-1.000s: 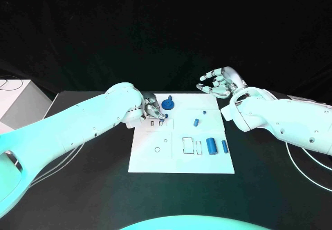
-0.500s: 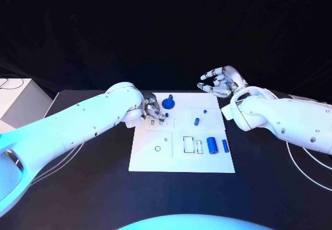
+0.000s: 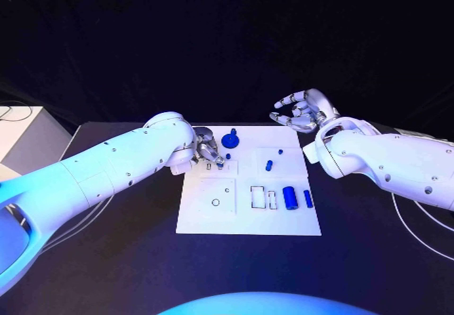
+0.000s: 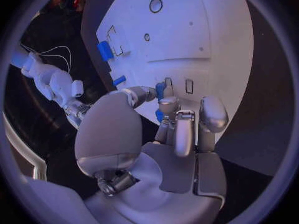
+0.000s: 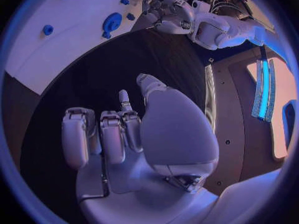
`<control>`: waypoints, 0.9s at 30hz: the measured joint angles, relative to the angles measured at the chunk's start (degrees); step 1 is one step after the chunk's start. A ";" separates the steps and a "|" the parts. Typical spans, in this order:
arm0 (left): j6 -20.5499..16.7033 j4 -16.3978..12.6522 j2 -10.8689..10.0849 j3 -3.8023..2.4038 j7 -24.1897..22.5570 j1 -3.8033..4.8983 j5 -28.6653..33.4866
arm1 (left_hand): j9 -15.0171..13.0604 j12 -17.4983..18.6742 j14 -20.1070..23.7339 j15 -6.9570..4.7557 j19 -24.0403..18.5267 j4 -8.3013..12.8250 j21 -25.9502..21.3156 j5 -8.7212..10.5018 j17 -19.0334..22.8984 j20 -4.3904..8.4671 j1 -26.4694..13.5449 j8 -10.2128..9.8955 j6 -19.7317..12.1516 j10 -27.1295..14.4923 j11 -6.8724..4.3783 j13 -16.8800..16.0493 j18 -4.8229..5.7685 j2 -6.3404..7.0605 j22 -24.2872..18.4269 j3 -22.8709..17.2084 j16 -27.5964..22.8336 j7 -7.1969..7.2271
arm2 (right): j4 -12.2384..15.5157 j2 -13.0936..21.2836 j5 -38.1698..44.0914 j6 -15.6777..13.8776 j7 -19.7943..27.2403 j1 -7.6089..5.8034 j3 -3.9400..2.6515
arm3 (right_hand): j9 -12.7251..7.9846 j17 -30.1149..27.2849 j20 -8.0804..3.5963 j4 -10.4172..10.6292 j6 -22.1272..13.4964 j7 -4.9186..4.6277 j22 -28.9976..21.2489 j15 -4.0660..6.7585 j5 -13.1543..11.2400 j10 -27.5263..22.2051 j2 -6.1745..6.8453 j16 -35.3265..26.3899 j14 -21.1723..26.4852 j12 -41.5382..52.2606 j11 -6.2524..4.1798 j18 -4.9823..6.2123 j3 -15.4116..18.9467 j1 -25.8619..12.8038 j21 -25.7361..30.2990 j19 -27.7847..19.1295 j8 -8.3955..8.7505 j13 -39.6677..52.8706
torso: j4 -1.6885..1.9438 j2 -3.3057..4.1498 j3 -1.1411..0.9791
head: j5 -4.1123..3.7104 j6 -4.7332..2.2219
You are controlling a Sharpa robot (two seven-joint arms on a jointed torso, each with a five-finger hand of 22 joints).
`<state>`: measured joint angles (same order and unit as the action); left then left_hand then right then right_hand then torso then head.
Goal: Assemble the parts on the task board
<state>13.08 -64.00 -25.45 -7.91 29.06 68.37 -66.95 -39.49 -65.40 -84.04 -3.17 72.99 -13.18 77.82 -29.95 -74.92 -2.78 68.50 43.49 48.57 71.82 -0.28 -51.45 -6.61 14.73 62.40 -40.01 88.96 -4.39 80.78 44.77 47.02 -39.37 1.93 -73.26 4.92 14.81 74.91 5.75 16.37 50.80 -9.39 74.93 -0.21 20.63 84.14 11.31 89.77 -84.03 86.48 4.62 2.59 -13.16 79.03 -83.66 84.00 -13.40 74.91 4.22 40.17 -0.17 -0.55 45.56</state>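
The white task board lies in the middle of the black table. My left hand hovers low over its far left part, near two small slots. Thumb and a finger pinch a small blue part right above the board. A blue round knob stands just beyond that hand. A small blue peg lies mid-board, and a thick blue cylinder and a thinner one lie at the right. My right hand is raised past the board's far right corner, fingers loosely bent, holding nothing.
A white box stands at the table's left edge. White cables trail on the table at the right. The right wrist view shows the board, the knob and my left hand.
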 measured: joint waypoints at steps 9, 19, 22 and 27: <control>0.25 0.03 -0.13 0.02 0.01 -0.01 -0.04 | 0.00 0.00 0.00 0.00 0.00 0.00 0.00 0.01 0.00 0.00 0.01 0.28 0.01 0.00 0.01 0.23 0.00 -0.01 -0.01 0.00 0.00 0.00 | -0.01 0.00 0.00 0.00 0.00 0.00 0.00 | 0.00 0.00 0.00 -0.07 0.01 0.01 -0.01 0.00 0.00 0.00 0.00 0.00 0.00 0.00 0.00 0.00 -0.42 0.00 0.23 0.00 0.00 0.00 | 0.02 0.00 -0.05 | 0.07 0.08; 0.61 0.10 -0.17 0.04 0.03 -0.01 -0.08 | 0.03 0.00 0.00 0.00 0.00 0.00 0.00 -0.16 0.00 0.00 0.02 0.28 0.01 0.00 0.01 0.24 0.00 -0.02 0.02 0.00 0.00 0.00 | -0.01 0.00 0.00 0.00 0.00 0.00 0.00 | 0.00 0.00 0.00 -0.07 0.01 0.01 -0.01 0.00 0.00 0.00 0.00 0.00 0.00 0.00 0.00 0.00 -0.42 0.00 0.23 0.00 0.00 0.00 | -0.01 0.00 -0.04 | 0.15 0.21; 0.72 0.28 -0.03 0.10 0.04 -0.01 -0.09 | 0.03 0.00 0.00 0.00 0.00 0.00 0.00 -0.23 0.00 0.00 0.02 0.28 0.01 0.00 0.01 0.24 0.00 -0.02 0.06 0.00 0.00 0.00 | -0.01 0.00 0.00 0.00 0.00 0.00 0.00 | 0.00 0.00 0.00 -0.07 0.02 0.02 -0.02 0.00 0.00 0.00 0.00 0.00 0.00 0.00 0.00 0.00 -0.42 0.00 0.23 0.00 0.00 0.00 | -0.02 0.02 -0.03 | 0.15 0.26; 0.86 0.56 0.16 0.36 0.05 -0.02 -0.10 | 0.03 0.00 0.00 0.00 0.00 0.00 0.00 -0.23 0.00 0.00 0.02 0.28 0.01 0.00 0.02 0.23 0.00 -0.02 0.05 0.00 0.00 0.00 | 0.00 0.00 0.00 0.00 0.00 0.00 0.00 | 0.00 0.00 0.00 -0.07 0.04 0.03 -0.02 0.00 0.00 0.00 0.00 0.00 0.00 0.00 0.00 0.00 -0.41 0.00 0.23 0.00 0.00 0.00 | -0.04 0.05 -0.02 | 0.09 0.37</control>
<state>13.94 -63.44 -25.29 -7.55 29.11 68.35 -67.06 -39.46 -65.40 -84.04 -3.17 72.99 -13.18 77.82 -30.17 -74.92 -2.78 68.52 43.77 48.58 71.82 -0.26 -51.22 -6.61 14.71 62.45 -40.02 88.96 -4.39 80.78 44.77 47.02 -39.37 1.93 -73.26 4.92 14.81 74.91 5.75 16.30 50.83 -9.35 74.90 -0.21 20.63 84.14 11.31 89.77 -84.03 86.48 4.62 2.59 -13.57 79.03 -83.43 84.00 -13.40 74.90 4.18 40.23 -0.19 -0.46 45.93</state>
